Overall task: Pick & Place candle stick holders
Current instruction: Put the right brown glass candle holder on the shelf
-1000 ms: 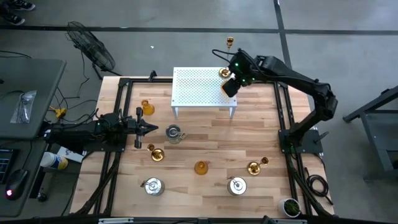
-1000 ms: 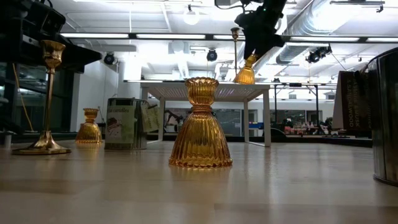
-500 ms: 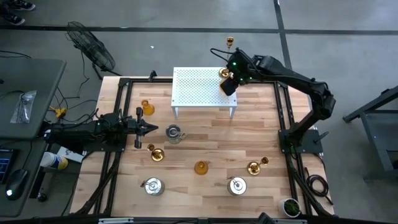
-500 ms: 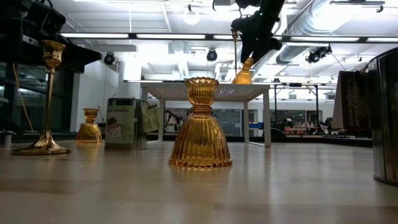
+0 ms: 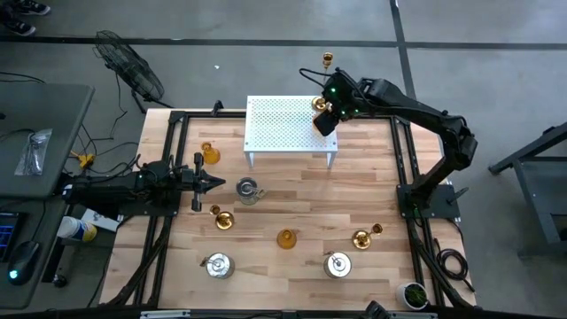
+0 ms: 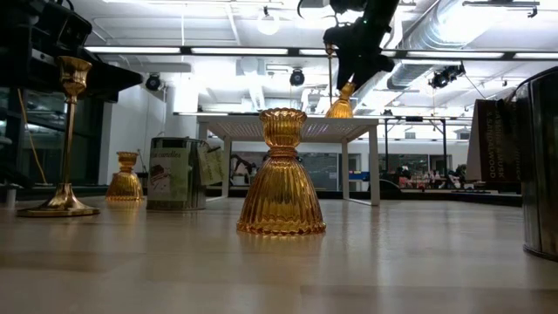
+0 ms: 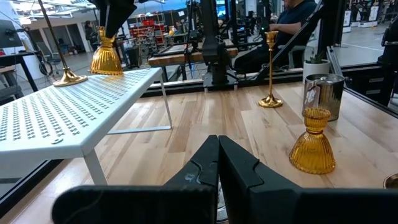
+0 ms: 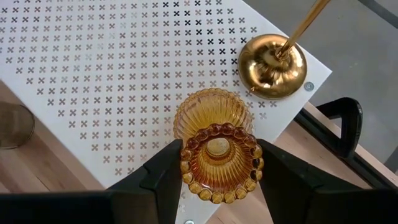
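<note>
An amber-orange holder [image 8: 219,149] sits between the fingers of my right gripper [image 5: 326,120], over the far right part of the white perforated rack [image 5: 283,124]. A slender gold candlestick [image 8: 272,57] stands by its round base on the rack's far right corner, just beyond the holder. My left gripper [image 5: 213,182] is shut and holds nothing, level at the table's left side. More holders stand on the table: amber ones [image 5: 210,154] [image 5: 286,238], gold ones [image 5: 221,217] [image 5: 363,237] and silvery pots [image 5: 248,190] [image 5: 219,265] [image 5: 337,265]. My right gripper pinches the amber holder's beaded upper rim [image 8: 186,163] between its two fingers, one on each side. The fingers slant down from above, coming from the table's right. The holder tilts, its flared base [image 8: 211,112] down at the rack's top; whether it touches the rack I cannot tell.
The rack stands on thin legs [image 6: 375,166] above the wooden table [image 5: 292,208]. Black frame rails [image 5: 403,177] run along the table's sides. A fan [image 5: 128,66] and a desk [image 5: 35,133] stand off the table to the left.
</note>
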### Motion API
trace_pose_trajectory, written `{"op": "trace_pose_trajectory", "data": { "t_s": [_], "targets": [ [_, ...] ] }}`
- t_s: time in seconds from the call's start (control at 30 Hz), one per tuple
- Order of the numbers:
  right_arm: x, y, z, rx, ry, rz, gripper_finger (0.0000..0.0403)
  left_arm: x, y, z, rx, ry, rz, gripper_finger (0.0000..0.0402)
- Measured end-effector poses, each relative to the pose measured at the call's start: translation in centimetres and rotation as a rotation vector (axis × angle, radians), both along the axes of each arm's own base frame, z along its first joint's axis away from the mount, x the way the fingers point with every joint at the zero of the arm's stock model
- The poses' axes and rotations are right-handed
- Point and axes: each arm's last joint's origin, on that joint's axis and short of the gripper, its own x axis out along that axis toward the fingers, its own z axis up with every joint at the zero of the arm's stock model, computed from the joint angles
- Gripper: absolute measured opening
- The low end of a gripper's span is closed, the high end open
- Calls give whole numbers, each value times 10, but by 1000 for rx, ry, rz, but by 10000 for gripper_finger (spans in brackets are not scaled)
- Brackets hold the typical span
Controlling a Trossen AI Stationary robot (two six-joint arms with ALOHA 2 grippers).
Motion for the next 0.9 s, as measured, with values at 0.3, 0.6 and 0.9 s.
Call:
{"op": "trace_pose_trajectory", "data": {
  "t_s": [0.3, 0.6, 0.9],
  "targets": [
    [0, 0, 0, -7, 7, 10, 174, 0, 0, 0, 0, 0, 0, 0],
    [2, -1, -1, -10, 4, 10, 182, 0, 0, 0, 0, 0, 0, 0],
    [4, -2, -1, -18, -11, 10, 182, 0, 0, 0, 0, 0, 0, 0]
  ]
}}
